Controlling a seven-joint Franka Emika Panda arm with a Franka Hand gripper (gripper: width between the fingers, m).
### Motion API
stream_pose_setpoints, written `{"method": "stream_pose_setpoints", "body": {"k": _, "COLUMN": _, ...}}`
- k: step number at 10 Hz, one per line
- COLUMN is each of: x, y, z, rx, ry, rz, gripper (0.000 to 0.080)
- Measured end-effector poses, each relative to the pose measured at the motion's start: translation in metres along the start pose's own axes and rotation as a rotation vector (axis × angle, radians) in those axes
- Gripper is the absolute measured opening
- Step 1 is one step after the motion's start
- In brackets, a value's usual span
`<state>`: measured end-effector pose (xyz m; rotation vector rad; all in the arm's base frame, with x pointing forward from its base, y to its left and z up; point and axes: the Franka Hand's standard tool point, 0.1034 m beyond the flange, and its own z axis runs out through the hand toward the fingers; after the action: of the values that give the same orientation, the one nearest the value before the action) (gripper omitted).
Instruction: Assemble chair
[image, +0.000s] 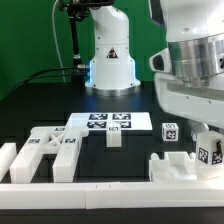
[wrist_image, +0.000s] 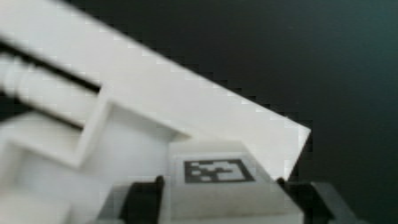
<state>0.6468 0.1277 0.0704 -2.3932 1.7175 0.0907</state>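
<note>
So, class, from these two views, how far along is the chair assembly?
Done: very little; no joined chair shows yet. In hand: the gripper appears shut on a tagged part at the exterior view's right, beside a larger white piece. Left: nearly everything; loose parts lie at the exterior view's left, and a small block stands by the marker board.
</note>
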Motion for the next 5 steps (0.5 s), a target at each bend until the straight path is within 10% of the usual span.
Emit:
{"method": "stream_pose_setpoints", "body": {"k": 3, "x": 0.0016, "y": 0.0016, "z": 0.0011, "rx": 0.002, "ry": -0.003, "rz": -0.103, "gripper": 0.0293}}
{"method": "stream_pose_setpoints", "body": {"k": 5, "x": 0.0081, "y": 0.0025, "z": 0.0001, "rx": 0.004, "ry": 0.001, "rz": -0.499, "gripper": 0.0532}}
